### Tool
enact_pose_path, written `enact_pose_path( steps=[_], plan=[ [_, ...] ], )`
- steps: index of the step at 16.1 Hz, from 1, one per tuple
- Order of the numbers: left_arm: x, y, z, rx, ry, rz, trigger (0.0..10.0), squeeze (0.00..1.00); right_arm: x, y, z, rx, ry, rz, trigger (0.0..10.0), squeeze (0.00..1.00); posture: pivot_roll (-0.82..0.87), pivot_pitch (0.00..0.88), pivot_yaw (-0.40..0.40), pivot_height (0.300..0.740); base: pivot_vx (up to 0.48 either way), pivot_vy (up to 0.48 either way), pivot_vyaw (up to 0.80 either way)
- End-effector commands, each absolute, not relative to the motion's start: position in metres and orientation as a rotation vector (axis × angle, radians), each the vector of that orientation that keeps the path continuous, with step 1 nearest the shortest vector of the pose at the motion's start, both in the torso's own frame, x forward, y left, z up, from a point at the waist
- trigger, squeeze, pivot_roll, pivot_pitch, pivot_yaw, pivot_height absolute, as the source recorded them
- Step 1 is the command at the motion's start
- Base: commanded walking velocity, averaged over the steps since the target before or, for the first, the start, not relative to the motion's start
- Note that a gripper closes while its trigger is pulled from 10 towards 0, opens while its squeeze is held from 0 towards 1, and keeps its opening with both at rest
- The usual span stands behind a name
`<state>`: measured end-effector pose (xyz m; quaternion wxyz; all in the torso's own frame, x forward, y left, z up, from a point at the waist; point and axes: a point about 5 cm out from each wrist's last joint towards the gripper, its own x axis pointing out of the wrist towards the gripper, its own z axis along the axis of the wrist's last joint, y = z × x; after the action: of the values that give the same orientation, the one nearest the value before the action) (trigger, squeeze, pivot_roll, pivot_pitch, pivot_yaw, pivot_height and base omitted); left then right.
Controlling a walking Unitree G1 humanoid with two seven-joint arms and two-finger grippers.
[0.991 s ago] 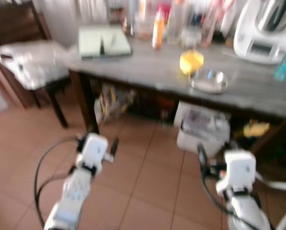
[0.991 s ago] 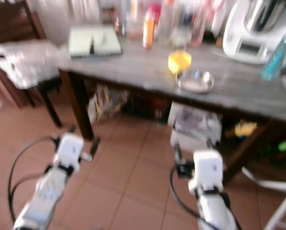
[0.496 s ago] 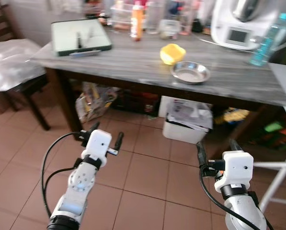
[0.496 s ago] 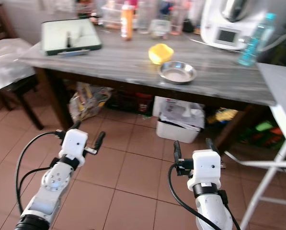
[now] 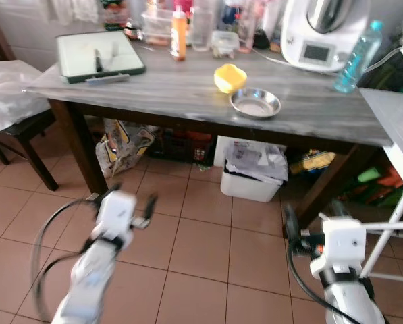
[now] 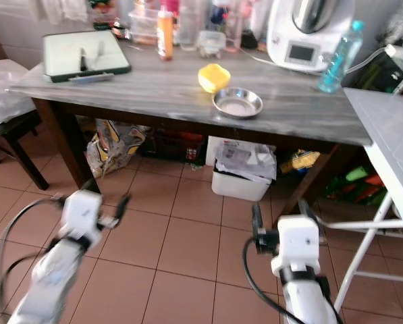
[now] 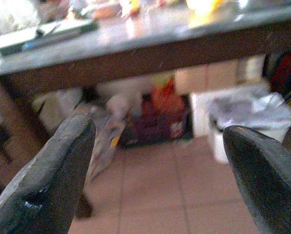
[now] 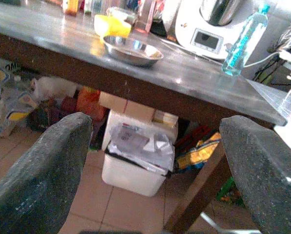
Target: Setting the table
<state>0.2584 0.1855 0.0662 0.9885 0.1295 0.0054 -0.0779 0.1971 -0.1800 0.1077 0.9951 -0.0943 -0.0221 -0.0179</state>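
A grey wooden table [image 5: 187, 94] stands ahead of me. On it lie a steel bowl [image 5: 255, 103], a yellow bowl [image 5: 229, 77] just behind it, and a green-rimmed tray [image 5: 100, 56] with cutlery at the far left. My left gripper [image 5: 123, 197] hovers at table height over the tiled floor in front of the table, open and empty, and its arm is blurred. My right gripper [image 5: 314, 214] is also open and empty, at the right. The right wrist view faces the white bin between its fingers [image 8: 38, 180].
Under the table sit a white bin [image 5: 252, 172] stuffed with paper and a printed bag [image 5: 123, 145]. A chair [image 5: 15, 101] covered in plastic stands left. A white appliance [image 5: 319, 34], a blue bottle [image 5: 356, 57] and an orange bottle [image 5: 179, 42] line the back. Another white table [image 5: 397, 121] is right.
The whole picture has shifted and sharpened as the camera moved. Both grippers stay open over the floor. The left arm now shows blurred and a little lower.
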Motion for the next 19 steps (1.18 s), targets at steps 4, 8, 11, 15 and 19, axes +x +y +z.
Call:
enact_pose_path(
  steps=[4,8,11,15,19],
  plan=[
    [0.234,0.193,0.060,0.258,0.024,-0.149,10.0,0.00,0.191,-0.192,0.110,-0.209,-0.047,-0.079,10.0,0.00,0.15,0.042,-0.076,0.740,0.000,0.000,0.00],
    [0.183,0.189,0.050,0.280,0.024,-0.165,10.0,0.00,0.193,-0.192,0.112,-0.216,-0.056,-0.088,10.0,0.00,0.15,0.048,-0.072,0.740,0.000,0.000,0.00],
    [0.149,0.184,0.053,0.302,0.014,-0.194,10.0,0.00,0.196,-0.185,0.112,-0.196,-0.058,-0.078,10.0,0.00,0.16,0.078,-0.068,0.740,0.000,0.000,0.00],
    [0.134,0.171,0.063,0.325,-0.049,-0.182,10.0,0.00,0.215,-0.167,0.112,-0.176,-0.072,0.021,10.0,0.00,0.24,0.099,-0.086,0.740,0.000,0.000,0.00],
    [0.293,0.153,0.118,0.313,-0.259,-0.235,10.0,0.00,0.235,-0.160,0.125,-0.165,-0.118,0.091,10.0,0.00,0.21,0.138,-0.109,0.740,0.000,0.000,0.00]
  ],
)
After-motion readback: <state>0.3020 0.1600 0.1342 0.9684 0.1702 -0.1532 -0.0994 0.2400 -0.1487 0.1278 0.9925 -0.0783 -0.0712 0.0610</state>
